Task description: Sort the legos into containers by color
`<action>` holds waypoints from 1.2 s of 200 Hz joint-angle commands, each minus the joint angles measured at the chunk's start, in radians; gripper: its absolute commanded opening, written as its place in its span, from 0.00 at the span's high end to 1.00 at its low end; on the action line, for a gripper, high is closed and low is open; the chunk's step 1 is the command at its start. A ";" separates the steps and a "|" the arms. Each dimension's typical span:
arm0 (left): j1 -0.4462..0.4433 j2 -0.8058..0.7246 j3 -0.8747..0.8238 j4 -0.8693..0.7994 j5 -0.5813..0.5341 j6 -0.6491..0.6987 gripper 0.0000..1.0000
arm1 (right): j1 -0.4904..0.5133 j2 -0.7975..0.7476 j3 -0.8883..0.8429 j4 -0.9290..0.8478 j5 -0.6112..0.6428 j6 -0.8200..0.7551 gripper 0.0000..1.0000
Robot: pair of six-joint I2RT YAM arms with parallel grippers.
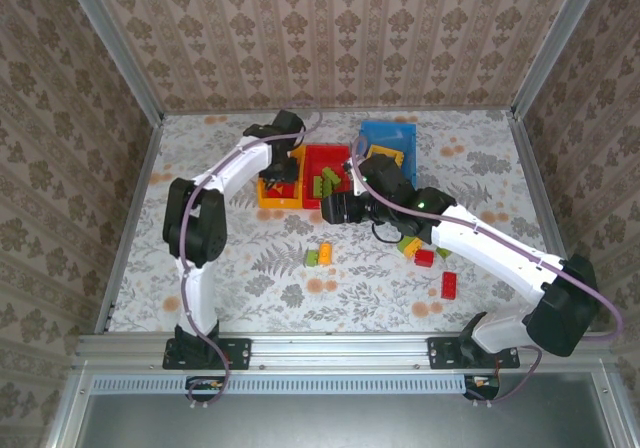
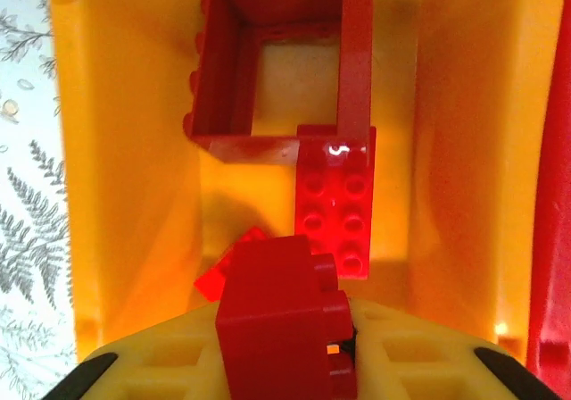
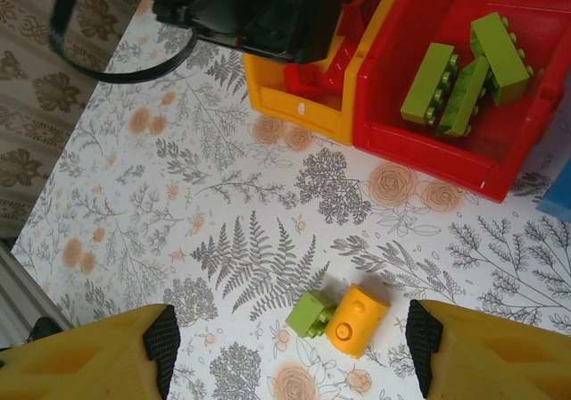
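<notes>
The left gripper [image 2: 290, 364] hangs inside the orange-yellow bin [image 2: 446, 150], which sits touching the left side of the red bin [image 1: 322, 153]. A red brick [image 2: 272, 311] sits between its yellow fingers [image 2: 428, 360]; whether they clamp it or have let go cannot be told. Beyond that brick lie a red hollow frame [image 2: 268, 70], a flat red brick [image 2: 335, 199] and a small red piece [image 2: 212, 279].

The right gripper [image 3: 293, 336] hovers over the table just in front of the red bin with its jaws spread wide and nothing between them. A green brick [image 3: 310, 313] and an orange round brick [image 3: 357, 320], touching each other, lie below the gap.

The table [image 1: 250, 268] has a pale cover printed with ferns and flowers. Patterned brown wallpaper [image 1: 330, 38] in a metal frame closes it in.

There are three bins; the blue bin [image 1: 390, 136] stands right of the red one. The red bin holds three green bricks [image 3: 428, 83]. Two red bricks [image 1: 449, 284] lie loose, well to the front right of the red bin.
</notes>
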 commanded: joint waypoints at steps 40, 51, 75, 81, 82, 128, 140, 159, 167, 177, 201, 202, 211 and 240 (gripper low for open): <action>-0.002 0.020 0.059 -0.070 -0.021 -0.012 0.51 | -0.021 0.007 0.023 -0.031 -0.009 -0.046 0.26; -0.008 0.006 0.053 -0.072 -0.021 -0.015 0.50 | -0.021 0.040 0.024 -0.039 -0.014 -0.066 0.26; -0.023 -0.048 0.028 -0.077 -0.020 -0.029 0.48 | 0.002 0.077 0.015 -0.048 -0.029 -0.128 0.25; -0.029 -0.065 0.019 -0.077 -0.019 -0.034 0.48 | 0.014 0.093 0.019 -0.056 -0.031 -0.148 0.25; -0.029 -0.069 0.017 -0.076 -0.019 -0.035 0.48 | 0.016 0.095 0.020 -0.058 -0.031 -0.151 0.25; -0.044 -0.318 -0.182 -0.047 -0.023 -0.119 0.44 | 0.148 0.242 0.103 -0.177 -0.028 -0.427 0.23; -0.033 -0.418 -0.278 -0.034 -0.012 -0.159 0.44 | 0.177 0.294 0.143 -0.220 -0.013 -0.499 0.22; -0.001 -0.585 -0.440 -0.011 0.065 -0.225 0.43 | 0.205 0.378 0.214 -0.287 0.017 -0.582 0.22; 0.010 -0.659 -0.524 0.001 0.107 -0.249 0.43 | 0.212 0.413 0.243 -0.313 0.031 -0.608 0.22; 0.022 -0.756 -0.617 0.003 0.153 -0.270 0.42 | 0.217 0.454 0.278 -0.338 0.047 -0.635 0.22; 0.072 -0.970 -0.793 -0.056 0.253 -0.326 0.41 | 0.222 0.546 0.359 -0.394 0.083 -0.671 0.23; 0.073 -0.979 -0.800 -0.057 0.260 -0.328 0.41 | 0.222 0.549 0.363 -0.397 0.084 -0.671 0.23; 0.090 -1.053 -0.862 -0.061 0.317 -0.336 0.41 | 0.224 0.579 0.392 -0.418 0.091 -0.681 0.25; 0.142 -1.288 -1.025 -0.042 0.571 -0.335 0.41 | 0.233 0.663 0.453 -0.462 0.142 -0.687 0.27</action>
